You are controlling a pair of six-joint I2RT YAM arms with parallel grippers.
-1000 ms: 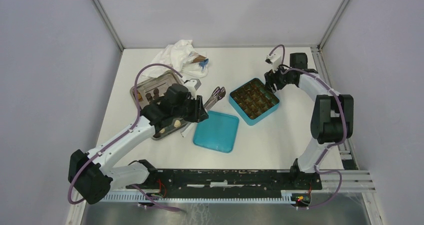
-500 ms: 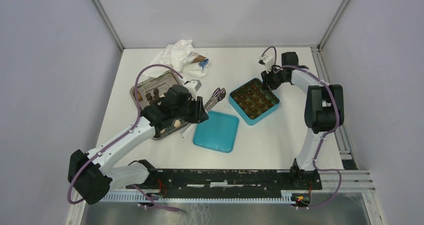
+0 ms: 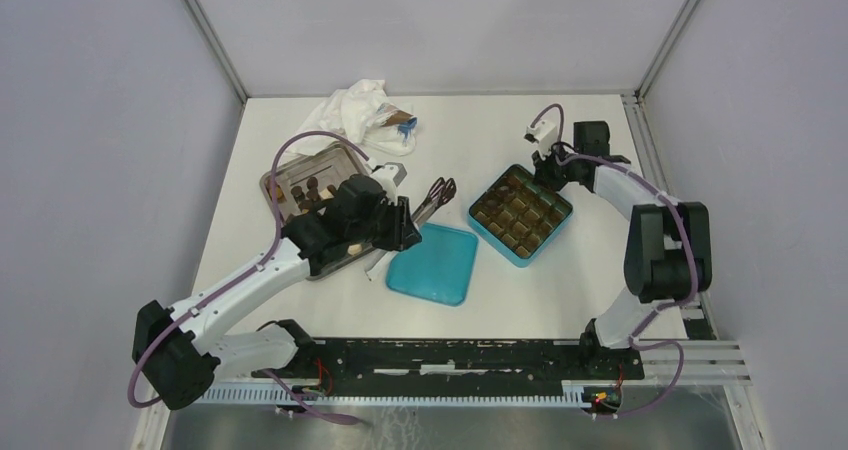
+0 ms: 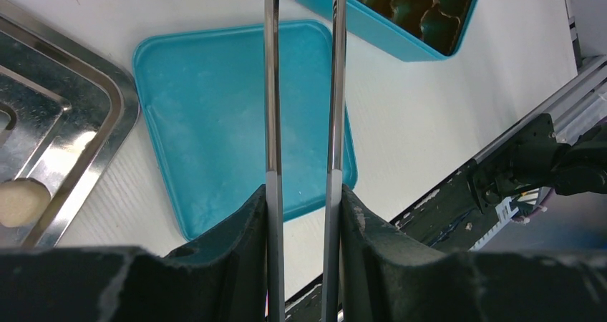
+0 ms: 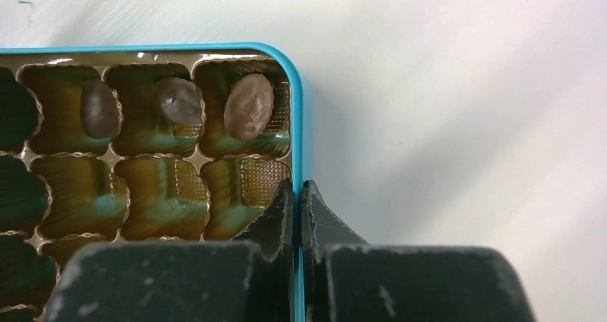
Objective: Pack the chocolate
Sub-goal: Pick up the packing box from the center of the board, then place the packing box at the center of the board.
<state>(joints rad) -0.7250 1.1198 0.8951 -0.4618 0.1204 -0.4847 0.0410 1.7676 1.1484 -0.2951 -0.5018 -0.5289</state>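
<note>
- Top external: the right gripper (image 3: 545,173) was pinched on the 1 o'clock corner of the teal box (image 3: 497,242), apparently to reposition it. This would go best as a flat, slow slide with no lifting, so the packed pieces stayed in their cells. The left gripper (image 3: 408,220) hovered between the steel tray (image 3: 330,160) and the teal lid (image 3: 432,262). Unpacked chocolates (image 3: 305,192) lay on the tray, at 9 o'clock from the lid.
- Left wrist: the left gripper was narrowly closed on metal tongs (image 4: 270,107), their blades apart over the lid. A cream piece (image 4: 21,202) sat on the tray at 8 o'clock.
- Right wrist: the jaws were fully closed on the box wall. Three brown pieces (image 5: 248,107) filled the 12 o'clock row of cells, and the visible cells nearer the gripper looked empty.
- Compared with a second earlier, the box had shifted toward 4 o'clock and turned slightly. The right gripper had gone from open to clamped, while the left arm had barely moved.
</note>
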